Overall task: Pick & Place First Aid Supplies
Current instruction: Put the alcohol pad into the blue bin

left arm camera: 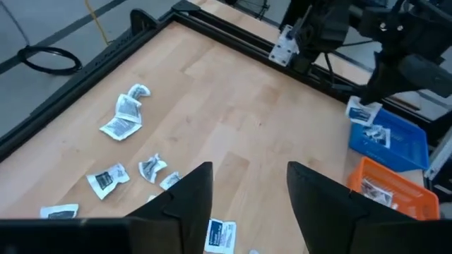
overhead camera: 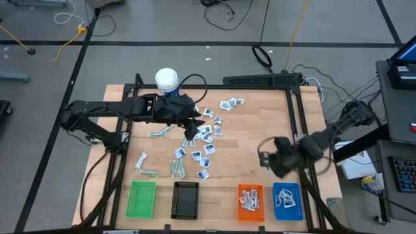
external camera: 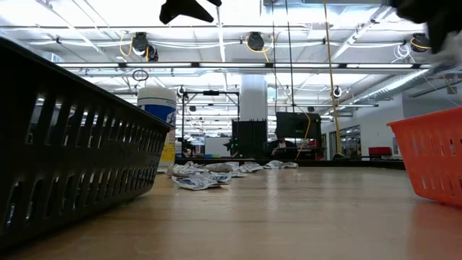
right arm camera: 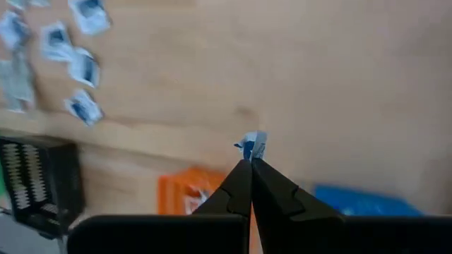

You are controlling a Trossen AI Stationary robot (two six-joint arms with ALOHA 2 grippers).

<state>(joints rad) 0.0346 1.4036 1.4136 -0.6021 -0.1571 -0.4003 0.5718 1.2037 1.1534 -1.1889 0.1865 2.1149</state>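
Lots of small flat packets [overhead camera: 205, 140] lie spread on the wooden surface [overhead camera: 253, 136], near the white bottle [overhead camera: 167, 80]. Most are square, white and blue. Some are long and pale green. The left end effector [left arm camera: 244, 201] hangs over them, partly open, with nothing in it. The right end effector [right arm camera: 251, 169] is closed tight on one small blue-and-white packet [right arm camera: 253, 144], up above the bare wood just short of the blue tray [overhead camera: 286, 201] and orange tray [overhead camera: 250, 201]. Green and black trays sit along the same edge. The room behind is big, with bright ceiling lights.
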